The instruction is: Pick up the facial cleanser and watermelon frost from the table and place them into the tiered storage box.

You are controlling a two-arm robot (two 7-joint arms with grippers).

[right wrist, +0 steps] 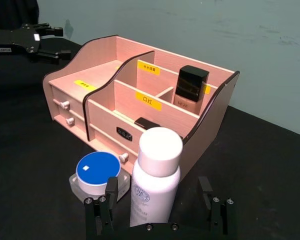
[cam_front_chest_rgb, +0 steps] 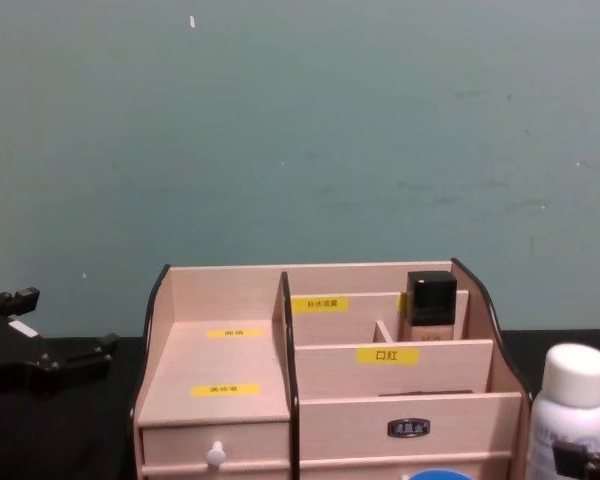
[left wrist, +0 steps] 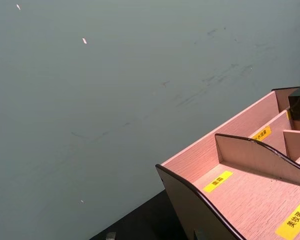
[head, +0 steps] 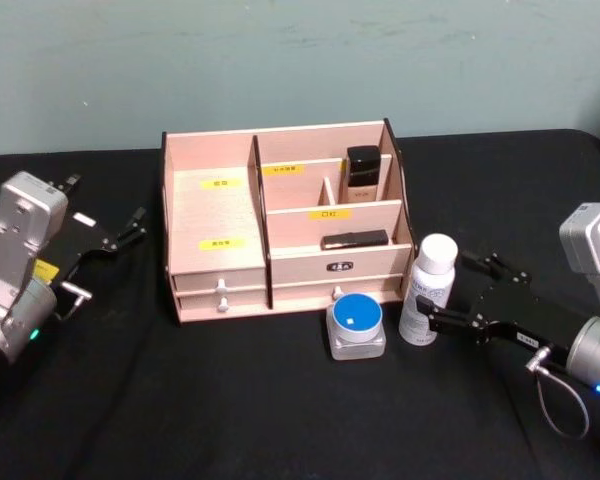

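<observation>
The facial cleanser point(head: 427, 290), a white bottle with a white cap, stands upright on the black table just right of the tiered storage box point(head: 212, 205). My right gripper point(head: 465, 295) is open, and in the right wrist view the bottle point(right wrist: 156, 175) stands between its fingers point(right wrist: 106, 207). The watermelon frost point(head: 356, 325), a small clear jar with a blue lid, sits in front of the box, left of the bottle. My left gripper point(head: 110, 250) is open and empty, hovering left of the box.
A black-capped bottle point(head: 363, 172) stands in the box's rear right compartment, and a flat black stick point(head: 355, 239) lies in the tier below. The left tiers with yellow labels point(head: 220, 243) are bare. Behind the table is a teal wall.
</observation>
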